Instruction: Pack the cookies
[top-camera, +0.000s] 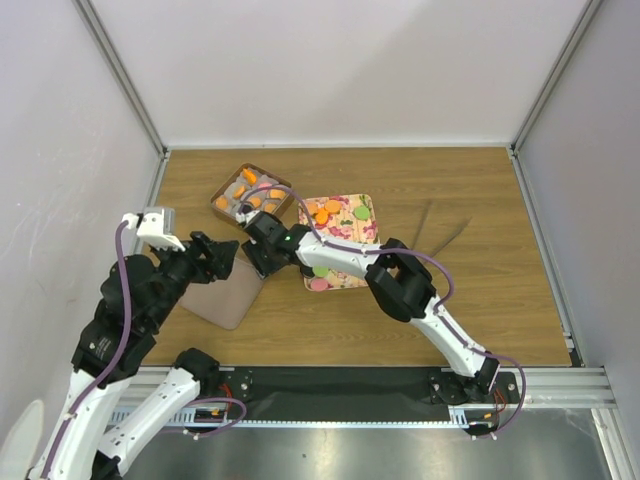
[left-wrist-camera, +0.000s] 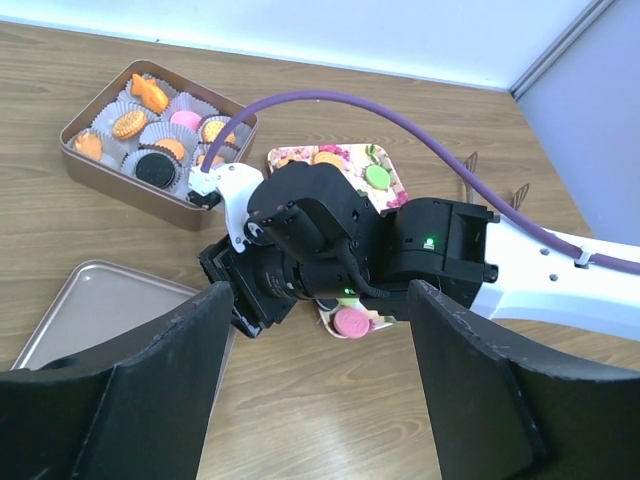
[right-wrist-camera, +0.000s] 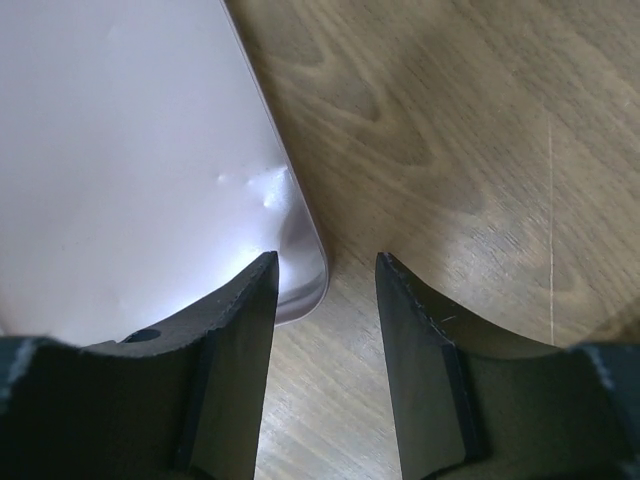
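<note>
Right gripper (right-wrist-camera: 325, 258): jaws moderately apart, holding nothing, at the rounded corner of a flat grey lid (right-wrist-camera: 130, 150); bare wooden desk (right-wrist-camera: 450, 130) open to its right; left gripper (left-wrist-camera: 320, 290): wide, empty; cookies (left-wrist-camera: 130, 124): orange, pink, black, in brown tin (left-wrist-camera: 120, 185) beyond both; others on floral tray (top-camera: 362, 232); pale walls (top-camera: 350, 70).

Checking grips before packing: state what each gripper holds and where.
Nothing is held. The left gripper is open and empty; the right gripper is open, its fingers astride the lid's corner, not clamped.
</note>
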